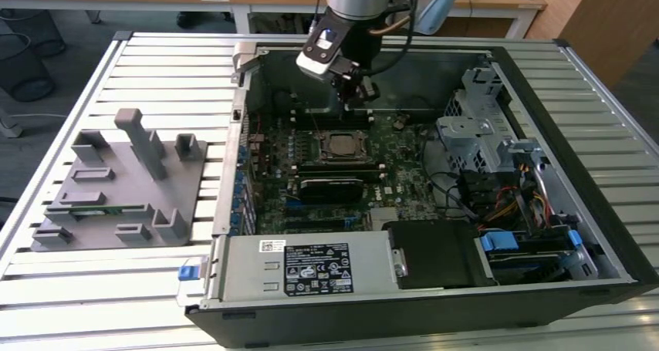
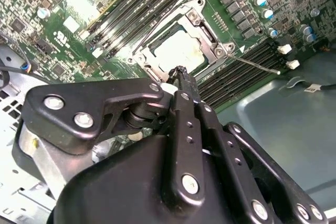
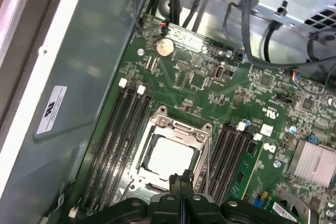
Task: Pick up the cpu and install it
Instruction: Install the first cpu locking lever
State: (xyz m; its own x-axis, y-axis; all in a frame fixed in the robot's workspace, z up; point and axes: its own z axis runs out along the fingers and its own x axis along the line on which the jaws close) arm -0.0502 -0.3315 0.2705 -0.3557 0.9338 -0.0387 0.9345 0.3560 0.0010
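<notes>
The cpu (image 1: 338, 144) (image 2: 178, 51) (image 3: 170, 156), a flat square chip with a silvery top, lies inside the metal-framed socket (image 3: 157, 124) on the green motherboard (image 1: 397, 154) of the open computer case. My gripper (image 1: 356, 98) (image 2: 181, 72) (image 3: 181, 178) hangs a little above the board, just off the socket's edge toward the case's back wall. Its black fingers are shut against each other with nothing between them. A thin metal lever (image 2: 257, 65) sticks out sideways from the socket.
Memory slots (image 3: 113, 129) run along both sides of the socket. A drive cage (image 1: 484, 127), cables and a power supply (image 1: 309, 268) crowd the case. At the exterior view's left, a grey fixture (image 1: 123, 189) holds a green memory stick (image 1: 98, 208).
</notes>
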